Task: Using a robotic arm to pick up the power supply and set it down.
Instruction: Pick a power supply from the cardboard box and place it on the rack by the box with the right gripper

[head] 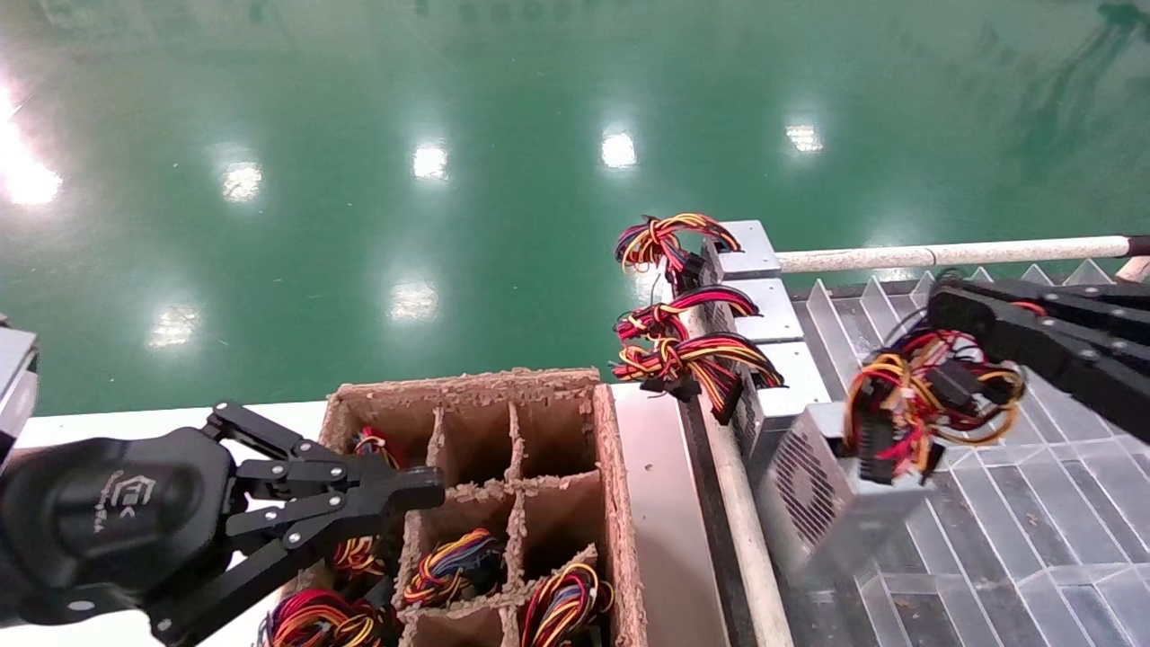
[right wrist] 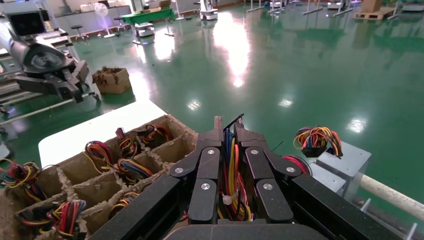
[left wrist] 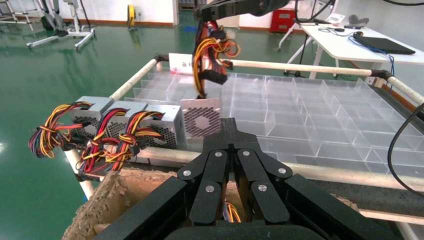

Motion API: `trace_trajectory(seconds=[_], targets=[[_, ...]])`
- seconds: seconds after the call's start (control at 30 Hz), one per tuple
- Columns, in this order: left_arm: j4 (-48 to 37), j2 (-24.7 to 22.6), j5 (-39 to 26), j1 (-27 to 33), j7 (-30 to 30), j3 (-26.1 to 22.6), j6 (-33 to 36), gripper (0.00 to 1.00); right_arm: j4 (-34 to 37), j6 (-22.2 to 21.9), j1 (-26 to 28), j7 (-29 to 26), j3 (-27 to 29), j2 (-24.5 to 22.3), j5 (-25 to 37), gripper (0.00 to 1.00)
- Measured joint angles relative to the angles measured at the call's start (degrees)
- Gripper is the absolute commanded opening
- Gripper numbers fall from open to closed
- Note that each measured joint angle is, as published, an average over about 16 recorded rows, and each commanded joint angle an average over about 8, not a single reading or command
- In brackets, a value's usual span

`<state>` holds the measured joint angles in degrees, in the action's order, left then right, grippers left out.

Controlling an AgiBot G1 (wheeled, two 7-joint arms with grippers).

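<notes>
Power supply (head: 813,499): we hold it by wires pinched in our right gripper (right wrist: 228,131), lifted, not yet set down.

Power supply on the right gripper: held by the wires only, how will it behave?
The power supply hangs tilted below the right gripper, shut on its wire bundle, so it will likely swing. The metal box looks heavy and stiff; the wires are floppy and may slip.
</notes>
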<state>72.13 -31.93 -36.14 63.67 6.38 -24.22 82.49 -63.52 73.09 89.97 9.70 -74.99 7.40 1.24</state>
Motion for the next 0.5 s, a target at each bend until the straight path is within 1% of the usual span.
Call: trace_trajectory(seconds=[0.5], targets=[[0.0,0.0,0.0,0.0,0.0,0.0,0.0,0.0,6.6,0.1,-2.9,3.0,-1.4,6.8,-1.3,0.0]])
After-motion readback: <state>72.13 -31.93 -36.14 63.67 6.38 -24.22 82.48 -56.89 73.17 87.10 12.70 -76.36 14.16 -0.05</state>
